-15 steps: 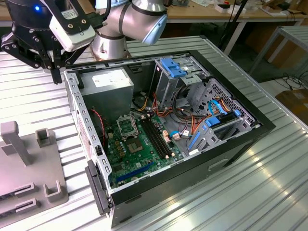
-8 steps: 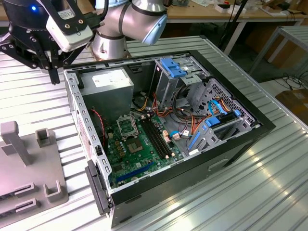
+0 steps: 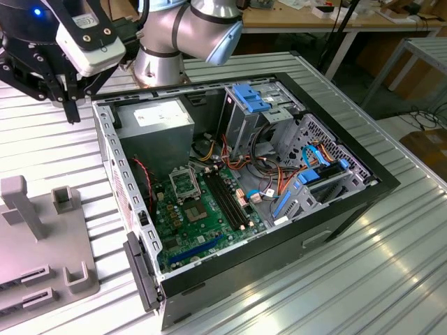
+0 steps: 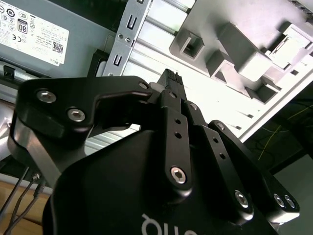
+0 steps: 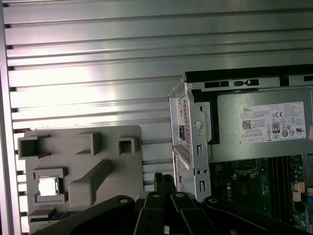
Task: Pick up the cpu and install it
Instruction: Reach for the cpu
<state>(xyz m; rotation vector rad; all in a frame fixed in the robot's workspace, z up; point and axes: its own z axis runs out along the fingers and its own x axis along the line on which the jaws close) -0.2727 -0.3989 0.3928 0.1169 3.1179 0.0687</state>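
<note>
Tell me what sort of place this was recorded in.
Probably a robotics lab or workshop: an open computer case on a ribbed metal table, a grey fixture tray holding the cpu, and workbenches behind the robot arm.

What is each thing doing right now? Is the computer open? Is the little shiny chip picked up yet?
cpu: lying flat in its pocket in the grey holder tray, not picked up.
gripper: hanging between the tray and the computer case, not touching the cpu.
computer case: lying on its side, side cover off, insides showing.
cpu socket: looks empty, no chip in it.
</note>
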